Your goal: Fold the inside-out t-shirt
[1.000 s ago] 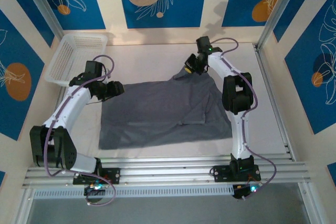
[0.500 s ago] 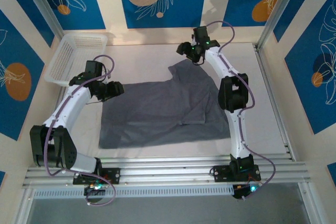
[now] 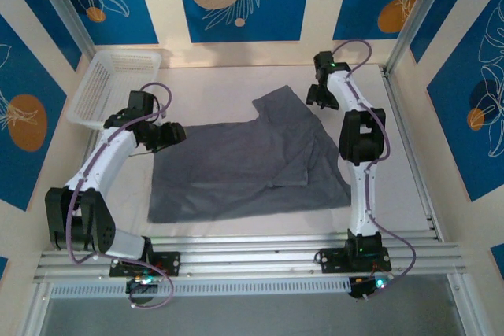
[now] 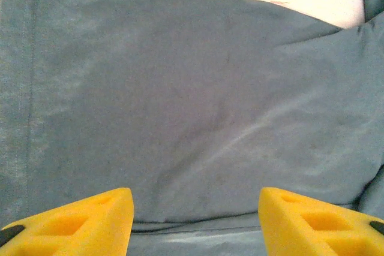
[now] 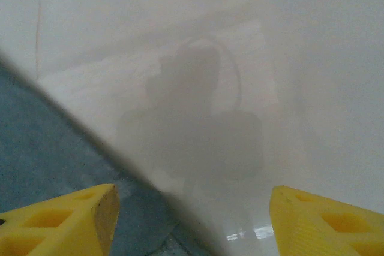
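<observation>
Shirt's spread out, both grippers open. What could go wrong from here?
1. The right gripper hangs open over bare table beside the t-shirt's far edge; closing there may miss the cloth.
2. The shirt's far right corner lies rumpled, so a fold may come out crooked.
3. The left gripper sits open over an overlapped edge; it may pinch just one layer.

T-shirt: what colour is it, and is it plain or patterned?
The t-shirt is plain slate grey, no print; the top external view shows it best.
</observation>
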Controlling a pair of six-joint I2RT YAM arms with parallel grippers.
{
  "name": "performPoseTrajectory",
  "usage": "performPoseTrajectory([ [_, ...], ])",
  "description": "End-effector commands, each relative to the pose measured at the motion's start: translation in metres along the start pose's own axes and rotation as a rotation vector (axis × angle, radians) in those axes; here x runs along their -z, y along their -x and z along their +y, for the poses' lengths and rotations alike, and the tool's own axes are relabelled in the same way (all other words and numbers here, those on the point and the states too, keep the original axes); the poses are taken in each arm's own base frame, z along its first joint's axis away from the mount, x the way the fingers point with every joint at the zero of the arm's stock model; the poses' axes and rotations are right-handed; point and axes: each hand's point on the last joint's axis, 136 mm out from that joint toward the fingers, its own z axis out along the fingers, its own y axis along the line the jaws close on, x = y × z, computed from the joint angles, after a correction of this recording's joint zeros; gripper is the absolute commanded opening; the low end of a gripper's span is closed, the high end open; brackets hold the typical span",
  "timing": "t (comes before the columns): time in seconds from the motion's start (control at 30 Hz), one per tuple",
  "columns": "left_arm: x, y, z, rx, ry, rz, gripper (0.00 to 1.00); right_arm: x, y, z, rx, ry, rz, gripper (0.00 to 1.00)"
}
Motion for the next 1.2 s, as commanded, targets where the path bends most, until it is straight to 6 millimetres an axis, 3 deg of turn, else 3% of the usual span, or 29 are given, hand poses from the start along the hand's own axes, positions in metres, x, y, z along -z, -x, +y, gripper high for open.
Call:
performPoseTrajectory([
  [0.0,-0.002,-0.006,0.003,0.011,0.016,0.031,0.57,-0.012,-0.019,0.028,0.094,0.083,0.079,0.67],
  [0.2,0.0,-0.01,0.006,0.013,0.028,0.034,0.58,-0.028,-0.029,0.042,0.112,0.115,0.13,0.61],
  [0.3,0.003,-0.014,0.007,0.009,0.035,0.04,0.58,-0.034,-0.027,0.045,0.125,0.127,0.145,0.53],
  [0.5,0.005,-0.014,0.011,-0.012,0.062,0.051,0.58,-0.035,-0.016,0.054,0.157,0.173,0.135,0.16],
  [0.6,0.006,-0.003,0.018,-0.001,0.122,0.022,0.58,-0.02,-0.007,0.051,0.158,0.19,0.111,0.0],
  [0.73,0.003,0.027,0.05,0.088,0.339,-0.061,0.58,0.027,0.011,0.036,0.128,0.25,0.052,0.0],
  [0.83,-0.005,0.051,0.061,0.106,0.431,-0.1,0.58,0.053,0.012,0.02,0.107,0.273,0.034,0.0],
  [1.03,-0.048,0.083,0.072,0.109,0.508,-0.097,0.51,0.055,-0.006,-0.002,0.09,0.241,0.057,0.0],
  [1.17,-0.079,0.106,0.062,0.051,0.479,-0.085,0.52,0.052,-0.014,-0.008,0.074,0.229,0.074,0.0],
])
